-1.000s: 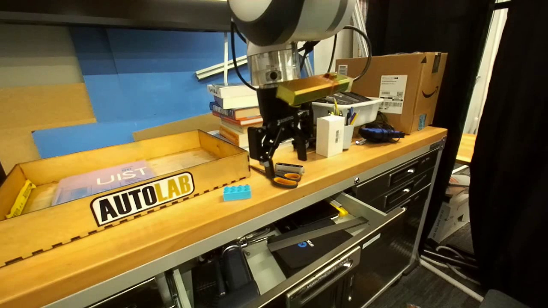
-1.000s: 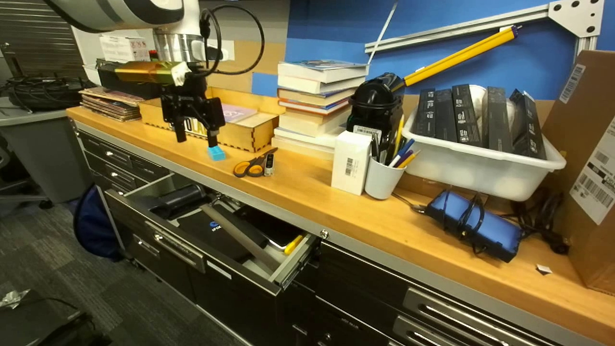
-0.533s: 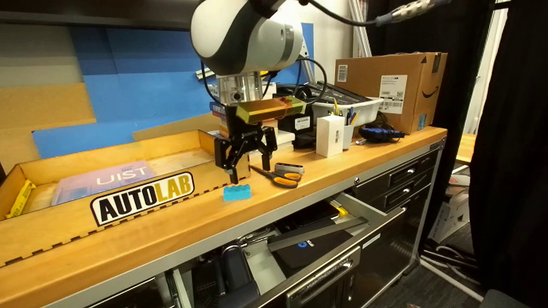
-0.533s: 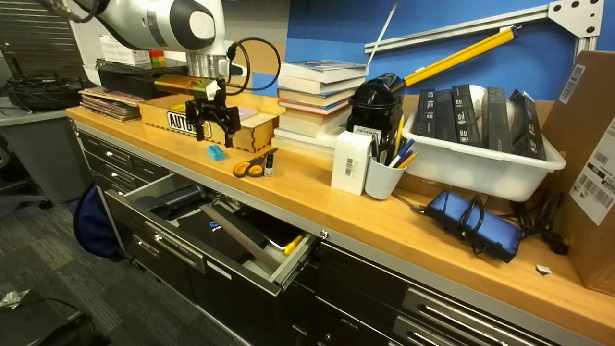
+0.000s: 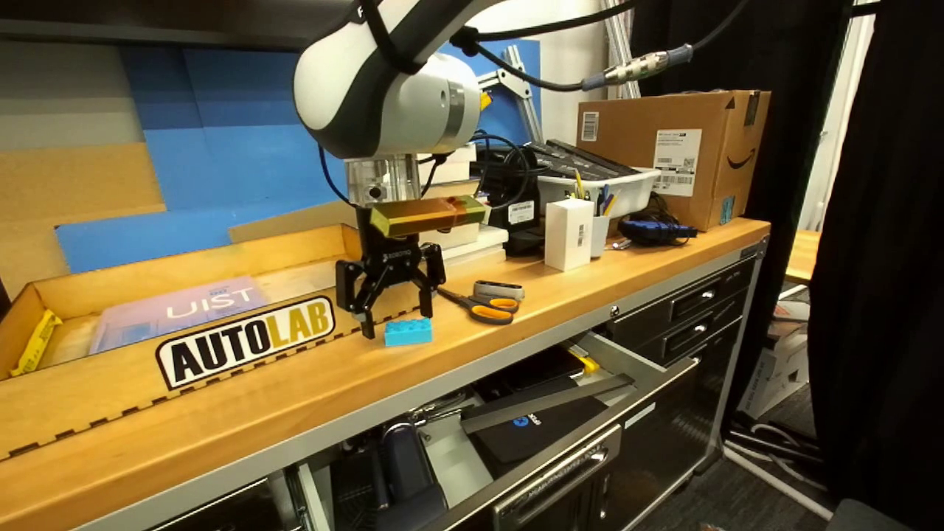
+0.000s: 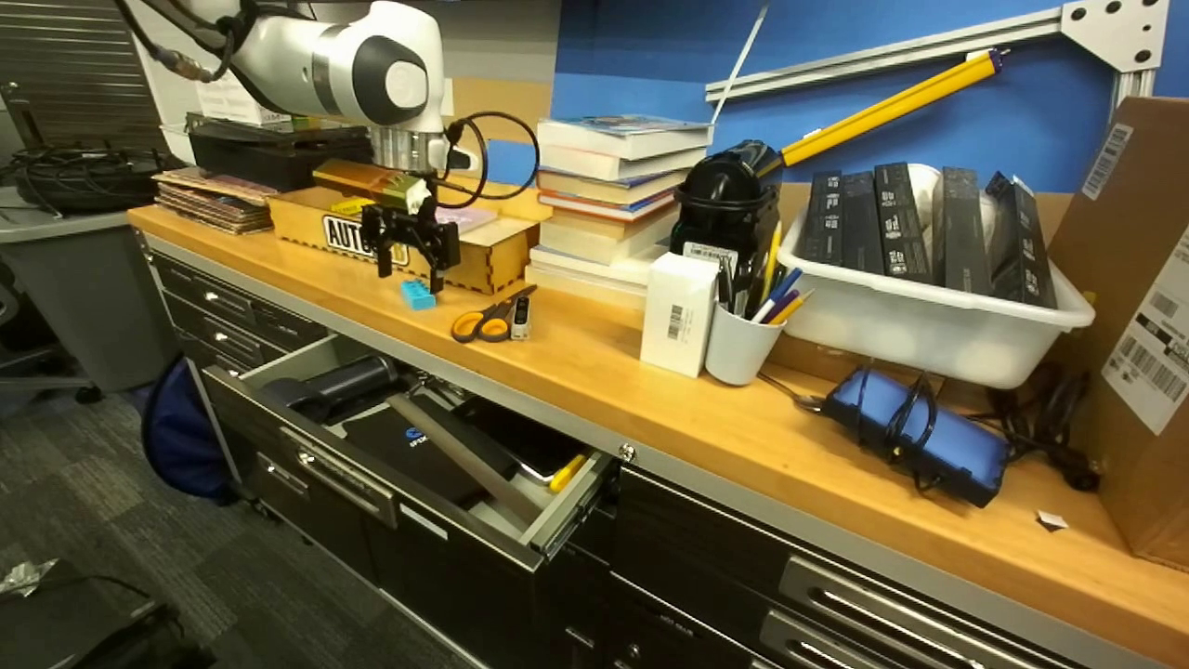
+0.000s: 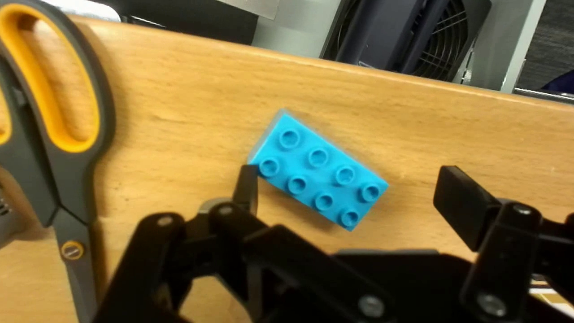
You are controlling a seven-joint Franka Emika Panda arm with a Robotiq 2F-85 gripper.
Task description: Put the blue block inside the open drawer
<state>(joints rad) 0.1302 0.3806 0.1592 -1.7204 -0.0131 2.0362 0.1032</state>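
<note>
The blue block (image 5: 408, 332) is a light-blue studded brick, flat on the wooden worktop near its front edge; it also shows in an exterior view (image 6: 418, 296) and turned diagonally in the wrist view (image 7: 320, 172). My gripper (image 5: 397, 320) is open, empty, pointing down just above and behind the block; it also shows in an exterior view (image 6: 411, 279). In the wrist view my gripper (image 7: 350, 184) has its left finger overlapping one block corner, its right finger apart from it; contact is unclear. The dark metal drawer (image 6: 483, 544) stands open below the worktop, also in an exterior view (image 5: 627, 360).
Orange-handled scissors (image 5: 490, 313) and a small grey stapler-like item (image 5: 498, 290) lie beside the block. The AUTOLAB tray (image 5: 380, 291) stands behind the gripper. The drawer holds a black case (image 6: 418, 455), a grey bar (image 6: 464, 455) and a dark tool (image 6: 353, 381).
My open gripper has come from beside the scissors to over the block, moving left and lower in an exterior view. The block and the drawer have not moved.
</note>
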